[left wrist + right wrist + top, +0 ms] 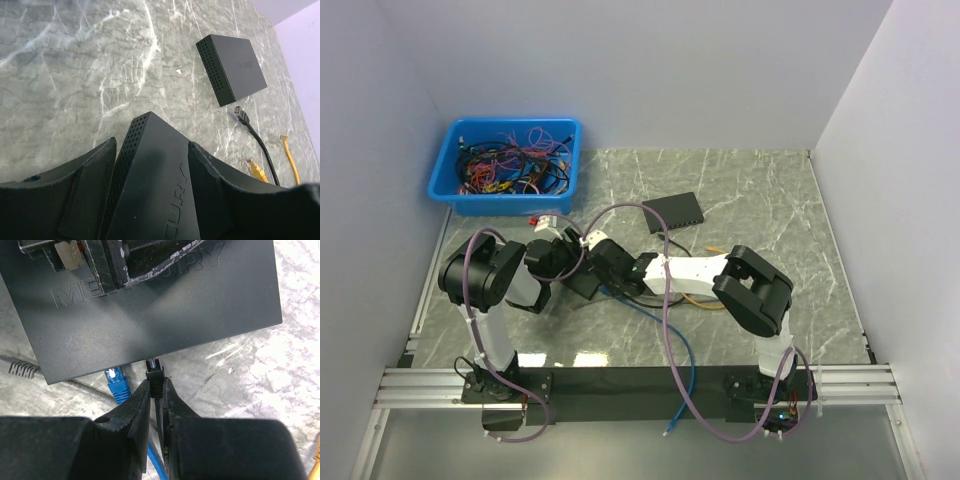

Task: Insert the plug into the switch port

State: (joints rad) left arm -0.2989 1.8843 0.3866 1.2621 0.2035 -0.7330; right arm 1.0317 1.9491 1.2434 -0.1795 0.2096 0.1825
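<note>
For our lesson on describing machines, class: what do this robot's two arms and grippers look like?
Both the left arm and right arm have white tubular links between bulky black rounded joint housings, each trailed by a looping grey-purple cable. The left gripper and right gripper carry matte black wedge-shaped fingers tapering to narrow tips.

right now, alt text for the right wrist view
The right gripper pinches a small black cable plug at the port edge of a flat black plastic switch box. A blue cable plug sits just left of it.

Matt black plastic switch (165, 310), glossy marble-look table (770, 200)
</note>
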